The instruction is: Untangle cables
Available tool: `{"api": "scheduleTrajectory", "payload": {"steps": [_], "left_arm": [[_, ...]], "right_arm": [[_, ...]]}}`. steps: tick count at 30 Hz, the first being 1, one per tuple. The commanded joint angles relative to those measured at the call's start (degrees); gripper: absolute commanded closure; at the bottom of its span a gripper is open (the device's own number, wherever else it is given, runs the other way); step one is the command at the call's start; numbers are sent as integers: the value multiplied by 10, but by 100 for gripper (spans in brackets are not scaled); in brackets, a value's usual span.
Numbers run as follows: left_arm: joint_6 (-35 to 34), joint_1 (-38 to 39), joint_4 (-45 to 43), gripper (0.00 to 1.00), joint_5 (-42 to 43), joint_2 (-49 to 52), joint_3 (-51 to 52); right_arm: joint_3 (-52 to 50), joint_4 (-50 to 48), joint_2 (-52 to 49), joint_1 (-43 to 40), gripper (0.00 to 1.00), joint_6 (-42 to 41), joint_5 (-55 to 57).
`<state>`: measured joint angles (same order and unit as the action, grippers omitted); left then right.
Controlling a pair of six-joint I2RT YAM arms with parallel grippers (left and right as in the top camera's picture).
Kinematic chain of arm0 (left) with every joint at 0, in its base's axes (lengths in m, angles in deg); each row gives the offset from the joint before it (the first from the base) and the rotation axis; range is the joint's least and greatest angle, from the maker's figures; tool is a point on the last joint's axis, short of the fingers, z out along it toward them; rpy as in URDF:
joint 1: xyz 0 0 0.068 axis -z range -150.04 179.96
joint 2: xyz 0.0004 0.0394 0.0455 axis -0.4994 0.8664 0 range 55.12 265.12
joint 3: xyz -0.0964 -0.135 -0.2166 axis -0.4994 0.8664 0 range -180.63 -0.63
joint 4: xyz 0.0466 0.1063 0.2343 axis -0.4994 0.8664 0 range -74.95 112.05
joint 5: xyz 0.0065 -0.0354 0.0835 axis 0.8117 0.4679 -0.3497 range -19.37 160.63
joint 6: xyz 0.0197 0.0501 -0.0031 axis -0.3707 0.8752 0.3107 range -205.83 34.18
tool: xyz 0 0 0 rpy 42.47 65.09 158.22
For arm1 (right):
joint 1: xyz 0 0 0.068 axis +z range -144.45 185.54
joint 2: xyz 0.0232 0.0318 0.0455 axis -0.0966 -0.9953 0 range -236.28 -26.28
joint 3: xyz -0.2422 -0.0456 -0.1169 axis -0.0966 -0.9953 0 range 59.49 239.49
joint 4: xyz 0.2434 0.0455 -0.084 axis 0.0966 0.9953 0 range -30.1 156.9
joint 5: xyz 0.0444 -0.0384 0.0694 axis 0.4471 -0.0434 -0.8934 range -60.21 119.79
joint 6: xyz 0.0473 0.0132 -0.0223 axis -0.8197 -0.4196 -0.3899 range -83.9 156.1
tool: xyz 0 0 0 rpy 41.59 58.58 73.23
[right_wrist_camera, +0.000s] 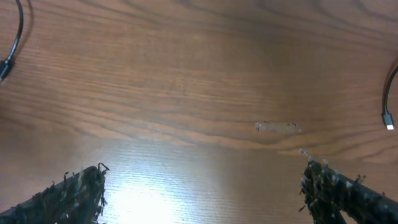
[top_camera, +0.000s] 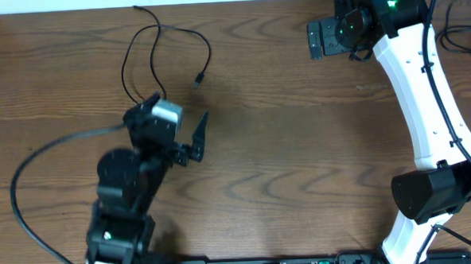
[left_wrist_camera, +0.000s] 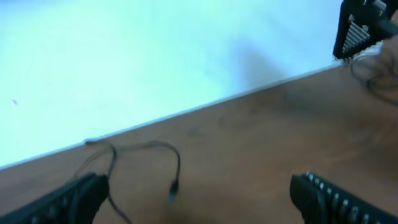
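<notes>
One thin black cable (top_camera: pixel 207 50) lies in loose loops on the wooden table at the back left, its plug end (top_camera: pixel 198 79) pointing toward the middle. My left gripper (top_camera: pixel 194 142) hovers just in front of it, open and empty. In the left wrist view the same cable (left_wrist_camera: pixel 178 163) and its plug (left_wrist_camera: pixel 173 189) lie ahead between the wide-apart fingers of that gripper (left_wrist_camera: pixel 199 200). My right gripper (top_camera: pixel 321 39) is at the back right, open, holding nothing. The right wrist view shows its gripper (right_wrist_camera: pixel 205 194) over bare wood, with cable pieces at the left edge (right_wrist_camera: pixel 17 31) and right edge (right_wrist_camera: pixel 387 102).
More thin dark cables (top_camera: pixel 457 25) lie at the far right edge behind the white right arm (top_camera: pixel 415 92). A thick black robot cable (top_camera: pixel 37 156) curves left of the left arm. The table's back edge (top_camera: pixel 230 0) meets a white surface.
</notes>
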<state>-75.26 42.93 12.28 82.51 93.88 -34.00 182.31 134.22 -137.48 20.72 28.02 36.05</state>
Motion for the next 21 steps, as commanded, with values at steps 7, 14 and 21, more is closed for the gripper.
{"api": "scheduleTrajectory", "payload": {"steps": [7, 14, 21], "left_arm": [[-3, -36, -183, 2, 1, -127, 177], [-7, -69, -197, 2, 12, -219, 242], [-8, -85, -196, 2, 12, -298, 294]], "right_arm": [[1, 1, -2, 3, 1, 4, 7], [1, 1, -2, 3, 1, 4, 7], [1, 1, -2, 3, 1, 4, 7]]}}
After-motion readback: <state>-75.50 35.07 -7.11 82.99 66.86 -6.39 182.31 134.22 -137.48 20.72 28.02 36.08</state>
